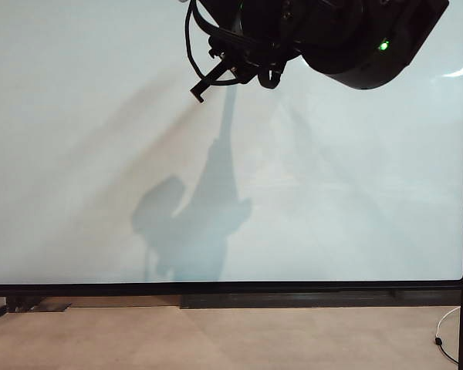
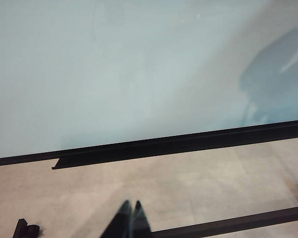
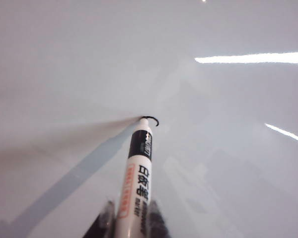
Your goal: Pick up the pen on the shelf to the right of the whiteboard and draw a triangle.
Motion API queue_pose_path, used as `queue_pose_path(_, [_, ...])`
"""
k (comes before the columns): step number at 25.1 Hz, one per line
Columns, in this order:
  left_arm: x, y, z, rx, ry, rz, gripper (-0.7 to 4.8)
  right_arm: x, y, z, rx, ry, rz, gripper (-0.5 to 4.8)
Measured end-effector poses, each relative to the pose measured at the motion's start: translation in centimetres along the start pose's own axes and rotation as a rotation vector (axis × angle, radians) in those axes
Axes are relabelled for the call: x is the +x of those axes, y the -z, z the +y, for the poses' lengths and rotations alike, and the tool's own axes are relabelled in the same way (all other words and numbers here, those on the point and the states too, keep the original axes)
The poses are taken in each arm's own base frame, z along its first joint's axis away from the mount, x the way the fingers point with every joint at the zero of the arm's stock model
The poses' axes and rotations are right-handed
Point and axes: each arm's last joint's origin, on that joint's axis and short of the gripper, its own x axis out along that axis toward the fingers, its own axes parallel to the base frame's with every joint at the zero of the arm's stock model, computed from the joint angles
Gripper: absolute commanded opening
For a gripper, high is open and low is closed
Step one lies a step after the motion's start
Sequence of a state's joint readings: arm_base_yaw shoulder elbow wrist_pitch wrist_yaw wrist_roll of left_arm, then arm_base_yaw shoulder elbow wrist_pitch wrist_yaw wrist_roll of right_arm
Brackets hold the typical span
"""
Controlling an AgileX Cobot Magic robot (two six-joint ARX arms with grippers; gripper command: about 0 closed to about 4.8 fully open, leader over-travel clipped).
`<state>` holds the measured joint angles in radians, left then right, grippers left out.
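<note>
Pen (image 3: 139, 173) clamped in right gripper (image 3: 131, 223), tip on whiteboard (image 1: 100, 116) at top centre — only a short hooked stroke (image 3: 153, 119) drawn, triangle nearly all left; left gripper (image 2: 130, 218) closed, empty, low.

the right arm, a bulky black housing with a small green light, hangs in at the upper right of the exterior view, reaching toward the middle. its black two-finger right gripper (image 3: 131, 220) has its fingers (image 3: 103, 220) closed on the barrel of a slim white marker pen (image 3: 139, 173), which points away from the wrist. the left gripper (image 2: 128, 218), dark and two-fingered, sits low and near, its pointed fingertips (image 2: 121, 213) pressed together, holding nothing.
</note>
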<state>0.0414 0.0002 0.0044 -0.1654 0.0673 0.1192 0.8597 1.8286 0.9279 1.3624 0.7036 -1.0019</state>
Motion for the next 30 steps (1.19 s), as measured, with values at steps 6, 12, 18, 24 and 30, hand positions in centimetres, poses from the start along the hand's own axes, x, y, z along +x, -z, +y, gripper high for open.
queue_pose_path(6, [0.0, 0.0, 0.0, 0.000, 0.000, 0.000, -0.05, -0.3, 0.5, 1.4, 0.018, -0.034, 0.008, -0.05])
queue_pose_path(12, [0.0, 0.0, 0.0, 0.000, 0.000, 0.000, -0.05, -0.7, 0.7, 2.4, 0.042, -0.094, 0.012, -0.05])
queue_pose_path(18, [0.0, 0.0, 0.0, 0.000, 0.000, 0.000, -0.05, -0.7, 1.0, 2.8, 0.086, -0.119, 0.022, -0.05])
queue_pose_path(24, [0.0, 0.0, 0.0, 0.000, 0.000, 0.000, -0.05, -0.8, 1.4, 4.0, 0.108, -0.163, 0.027, -0.05])
queue_pose_path(30, [0.0, 0.0, 0.0, 0.000, 0.000, 0.000, -0.05, -1.0, 1.4, 5.7, 0.099, -0.193, 0.026, -0.05])
